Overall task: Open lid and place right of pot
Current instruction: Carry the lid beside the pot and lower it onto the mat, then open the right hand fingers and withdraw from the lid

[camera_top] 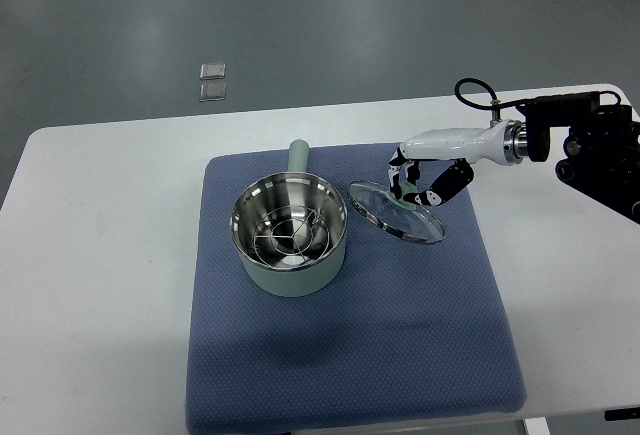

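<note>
The lid point(396, 210) is already off the pot point(290, 235) and is held by its knob in the closed fingers of the right hand point(420, 183), tilted just right of the pot over the blue mat point(440, 355), so only setting down and letting go are left.

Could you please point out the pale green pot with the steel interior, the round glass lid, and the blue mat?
Pale green pot point(292, 277): top view, on its outer front wall.
Round glass lid point(398, 217): top view, on the glass pane.
Blue mat point(400, 335): top view, on a bare patch at the front right.
</note>
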### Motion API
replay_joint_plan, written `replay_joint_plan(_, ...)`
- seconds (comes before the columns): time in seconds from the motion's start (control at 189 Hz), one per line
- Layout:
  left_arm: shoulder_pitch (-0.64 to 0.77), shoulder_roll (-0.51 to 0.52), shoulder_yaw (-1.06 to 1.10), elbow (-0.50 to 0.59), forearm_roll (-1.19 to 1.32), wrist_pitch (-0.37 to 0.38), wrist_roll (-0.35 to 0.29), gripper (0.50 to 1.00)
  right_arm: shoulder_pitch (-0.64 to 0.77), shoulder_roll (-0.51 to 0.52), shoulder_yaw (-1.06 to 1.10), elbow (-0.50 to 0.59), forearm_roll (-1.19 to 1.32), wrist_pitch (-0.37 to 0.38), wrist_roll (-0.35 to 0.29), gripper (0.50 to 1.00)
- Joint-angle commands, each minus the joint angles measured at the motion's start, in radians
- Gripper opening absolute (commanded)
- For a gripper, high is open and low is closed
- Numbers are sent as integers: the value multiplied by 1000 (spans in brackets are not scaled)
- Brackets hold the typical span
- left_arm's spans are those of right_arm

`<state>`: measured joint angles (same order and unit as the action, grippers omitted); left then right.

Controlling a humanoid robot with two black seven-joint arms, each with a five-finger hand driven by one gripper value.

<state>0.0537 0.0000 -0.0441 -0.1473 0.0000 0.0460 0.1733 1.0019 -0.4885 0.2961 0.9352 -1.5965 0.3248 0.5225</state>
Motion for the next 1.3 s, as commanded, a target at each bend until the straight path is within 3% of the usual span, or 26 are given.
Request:
replay_joint_plan(0.0,0,0,0,0,0,0,0,1000,1,-1,-2,-4,0,-1,1,500)
replay_joint_plan(0.533,0,0,0,0,0,0,0,1000,24,-1,-14,-3,-79,-46,42,500)
replay_joint_plan(0.697,0,0,1,0,0,0,0,1000,27,-1,-173,-4,-109,-167,44,500)
replay_joint_plan(0.802,0,0,0,0,0,0,0,1000,27,-1,-184,-4,-108,-181,44,500)
replay_joint_plan(0.808,0,0,0,0,0,0,0,1000,27,-1,-183,-6,-106,-179,42,577)
replay_joint_plan(0.823,0,0,0,0,0,0,0,1000,27,-1,-181,-6,-105,-179,42,619)
replay_joint_plan(0.829,0,0,0,0,0,0,0,1000,27,-1,-178,-6,-103,-179,42,666)
replay_joint_plan(0.834,0,0,0,0,0,0,0,1000,27,-1,-178,-6,-103,-179,42,666)
replay_joint_plan(0.839,0,0,0,0,0,0,0,1000,27,-1,-176,-6,-102,-179,42,725)
replay_joint_plan(0.845,0,0,0,0,0,0,0,1000,27,-1,-176,-6,-102,-179,42,725)
replay_joint_plan(0.85,0,0,0,0,0,0,0,1000,27,-2,-175,-6,-100,-179,42,780)
replay_joint_plan(0.855,0,0,0,0,0,0,0,1000,27,-2,-175,-6,-100,-179,42,780)
replay_joint_plan(0.86,0,0,0,0,0,0,0,1000,27,-2,-173,-6,-99,-179,42,827)
replay_joint_plan(0.866,0,0,0,0,0,0,0,1000,27,-2,-173,-6,-99,-179,42,827)
replay_joint_plan(0.871,0,0,0,0,0,0,0,1000,27,-2,-172,-6,-95,-179,44,866)
replay_joint_plan(0.892,0,0,0,0,0,0,0,1000,27,-2,-170,-6,-91,-178,42,915)
replay_joint_plan(1.198,0,0,1,0,0,0,0,1000,46,-2,-155,-6,38,-162,42,936)
replay_joint_plan(1.293,0,0,0,0,0,0,0,1000,47,-2,-114,-6,161,-107,33,936)
